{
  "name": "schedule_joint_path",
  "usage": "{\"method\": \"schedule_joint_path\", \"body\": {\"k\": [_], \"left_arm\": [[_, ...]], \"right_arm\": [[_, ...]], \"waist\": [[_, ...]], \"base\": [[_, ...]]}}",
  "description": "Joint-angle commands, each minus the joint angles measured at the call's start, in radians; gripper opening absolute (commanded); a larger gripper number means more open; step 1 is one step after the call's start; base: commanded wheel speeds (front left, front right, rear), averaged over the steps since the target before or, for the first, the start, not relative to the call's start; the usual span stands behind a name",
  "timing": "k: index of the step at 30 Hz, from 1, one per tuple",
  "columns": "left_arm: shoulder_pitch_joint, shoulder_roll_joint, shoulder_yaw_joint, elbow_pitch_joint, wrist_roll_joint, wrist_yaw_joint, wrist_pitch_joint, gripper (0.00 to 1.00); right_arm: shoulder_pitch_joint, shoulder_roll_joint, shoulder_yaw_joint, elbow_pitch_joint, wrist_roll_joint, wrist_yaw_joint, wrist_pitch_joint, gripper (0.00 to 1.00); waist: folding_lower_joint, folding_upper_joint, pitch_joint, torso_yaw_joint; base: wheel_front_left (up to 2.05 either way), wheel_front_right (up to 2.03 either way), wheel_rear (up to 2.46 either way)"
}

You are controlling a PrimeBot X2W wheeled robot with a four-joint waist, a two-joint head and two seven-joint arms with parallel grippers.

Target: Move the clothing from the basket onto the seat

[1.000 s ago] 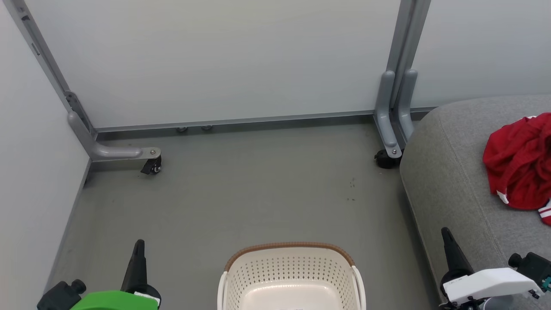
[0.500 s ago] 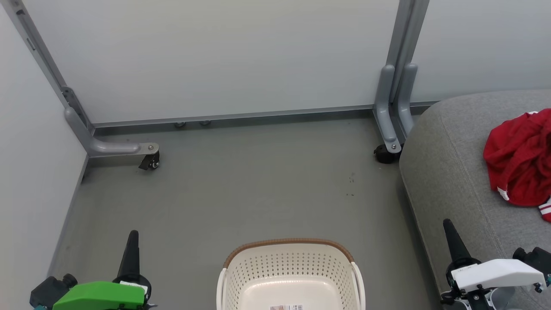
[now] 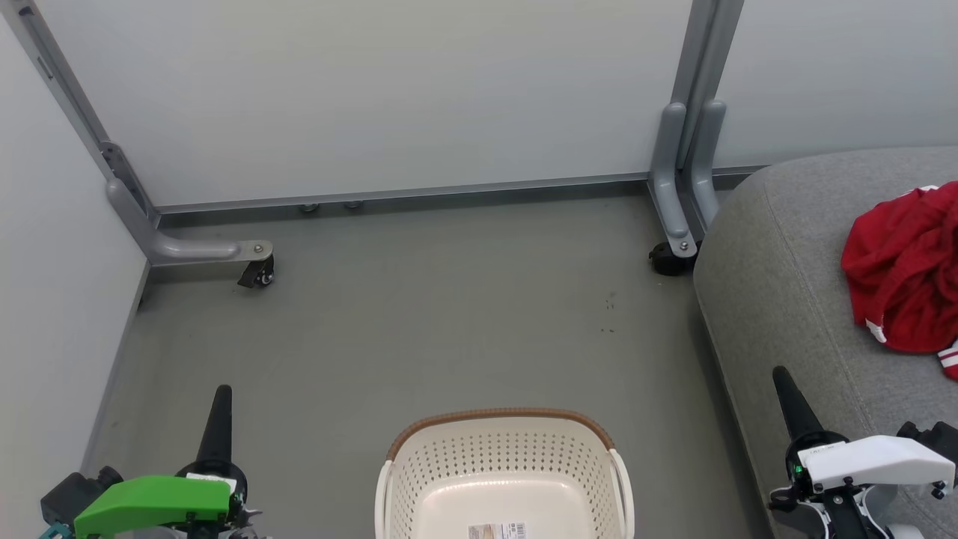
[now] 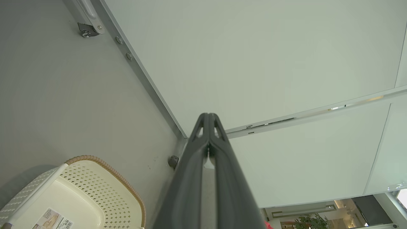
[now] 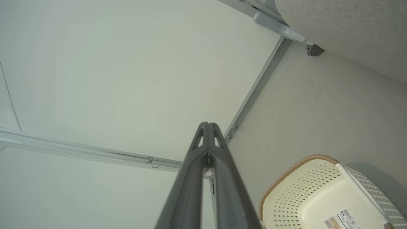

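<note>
Flanking basket [image 3: 501, 414], left gripper [image 3: 222, 393] and right gripper [image 3: 782, 374] clenched, holding nothing: visible basket floor bare, clothing [image 3: 902, 277] heaped on seat [image 3: 786, 284], transfer apparently done.

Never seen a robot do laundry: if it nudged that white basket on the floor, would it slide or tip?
Probably slides: the basket looks like thin perforated plastic, with only a label showing inside, so likely light. It sits wide on the smooth floor, so tipping seems unlikely.

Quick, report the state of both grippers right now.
Left gripper: shut, holding nothing.
Right gripper: shut, holding nothing.
</note>
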Motion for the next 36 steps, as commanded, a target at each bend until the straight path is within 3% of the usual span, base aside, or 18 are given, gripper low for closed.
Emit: {"method": "schedule_joint_path", "body": {"k": [1, 36], "left_arm": [[-0.029, 0.005, 0.008, -0.004, -0.026, -0.006, 0.007, 0.00], [-0.095, 0.000, 0.065, 0.019, -0.272, -0.019, 0.082, 0.00]], "right_arm": [[-0.020, -0.007, -0.006, -0.002, 0.027, -0.001, 0.008, 0.00], [-0.074, -0.005, -0.041, 0.018, 0.294, -0.001, 0.081, 0.00]], "waist": [[0.0000, 0.0000, 0.002, 0.000], [0.0000, 0.0000, 0.043, -0.009]], "base": [[0.00, 0.00, 0.00], [0.00, 0.00, 0.00]]}}
